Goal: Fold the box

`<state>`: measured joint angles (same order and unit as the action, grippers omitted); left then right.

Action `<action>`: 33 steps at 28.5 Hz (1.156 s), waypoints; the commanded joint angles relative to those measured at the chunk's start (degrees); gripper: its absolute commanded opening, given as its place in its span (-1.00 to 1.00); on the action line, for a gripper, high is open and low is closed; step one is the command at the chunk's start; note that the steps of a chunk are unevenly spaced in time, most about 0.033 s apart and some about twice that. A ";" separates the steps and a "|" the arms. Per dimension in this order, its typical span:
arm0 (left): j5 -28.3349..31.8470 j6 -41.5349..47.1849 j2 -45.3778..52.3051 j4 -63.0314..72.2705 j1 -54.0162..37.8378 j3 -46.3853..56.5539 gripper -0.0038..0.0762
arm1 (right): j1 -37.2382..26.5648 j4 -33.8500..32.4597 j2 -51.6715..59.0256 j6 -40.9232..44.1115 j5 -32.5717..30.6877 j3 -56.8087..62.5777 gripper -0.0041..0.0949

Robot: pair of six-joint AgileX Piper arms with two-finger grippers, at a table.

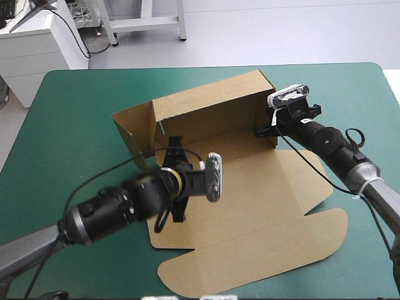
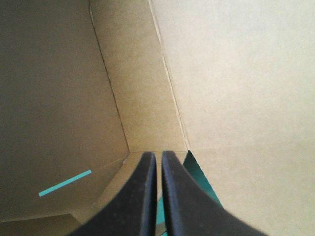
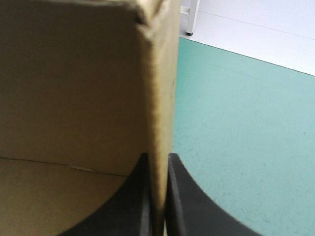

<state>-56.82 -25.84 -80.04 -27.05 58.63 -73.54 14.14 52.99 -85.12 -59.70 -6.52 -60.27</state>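
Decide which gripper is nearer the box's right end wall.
Right. The right gripper has its jaws shut on that wall of the box; the left gripper is inside the box, toward its left end.

The box (image 1: 262, 187) is a cut sheet of brown board, half set up near the middle of the teal-green cover (image 1: 69, 125). Its long far wall and the two end walls are raised, and the wide lid panels lie flat toward the near edge.
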 commanded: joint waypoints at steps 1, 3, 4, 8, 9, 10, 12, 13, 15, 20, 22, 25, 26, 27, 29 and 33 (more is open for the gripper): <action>-5.19 -7.58 0.60 15.12 -12.09 -13.70 -0.87 | -0.27 0.58 2.03 -0.16 -0.29 -2.25 -0.94; -4.40 -7.29 0.18 23.66 -23.96 -20.65 -0.87 | -0.27 0.58 2.03 -0.05 -1.26 -2.25 -0.94; -4.10 -7.33 0.03 27.82 -28.61 -22.25 -0.87 | -0.27 0.58 2.03 -0.05 -1.39 -2.25 -0.94; -3.67 -7.33 -0.08 46.19 -46.54 -23.98 -0.87 | -0.27 0.58 2.03 0.10 -1.68 -2.25 -0.94; -3.58 -7.33 -0.19 49.49 -50.18 -23.75 -0.87 | -0.27 0.58 2.03 0.10 -1.68 -2.25 -0.94; -3.03 -7.33 -0.19 53.62 -54.54 -23.24 -0.87 | -0.27 0.58 2.03 0.10 -1.68 -2.25 -0.94; -1.84 -7.33 -0.19 60.85 -62.69 -21.68 -0.87 | -0.27 0.58 2.03 0.10 -2.25 -2.25 -0.94; -1.73 -7.33 -0.19 64.62 -66.48 -20.67 -0.87 | -0.27 0.58 2.03 0.10 -2.69 -2.25 -0.94; -1.30 -7.33 -0.30 70.17 -72.67 -18.14 -0.87 | -0.27 0.58 2.03 0.10 -3.39 -2.25 -0.94; 0.66 -6.85 -0.30 75.58 -84.50 -10.04 -0.90 | -0.27 0.58 2.03 0.10 -4.01 -2.25 -0.94; 2.63 -4.57 -0.30 79.38 -87.01 -5.81 -0.92 | -0.27 0.58 2.03 0.34 -4.31 -2.25 -0.94; 6.86 -4.04 -0.30 84.69 -87.96 0.34 -0.92 | -0.27 0.58 2.03 4.89 -5.86 -2.25 -0.94; 7.49 -4.14 -0.30 84.97 -87.96 2.16 -0.92 | -0.27 0.58 2.03 6.17 -6.16 -2.25 -0.94; 8.06 -4.14 -0.30 84.97 -87.85 3.84 -0.92 | -0.27 0.58 2.03 6.89 -6.55 -2.25 -0.94; 8.95 -4.14 -0.30 84.31 -87.85 6.38 -0.93 | -0.27 0.58 2.03 8.85 -6.65 -2.39 -0.94; 11.64 -4.29 -0.30 84.55 -87.85 10.03 -0.93 | -1.45 -5.62 2.03 20.74 -12.44 -6.30 -0.93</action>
<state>-47.96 -30.30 -81.90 53.65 -29.10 -63.75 13.75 49.85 -85.48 -47.65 -17.10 -61.80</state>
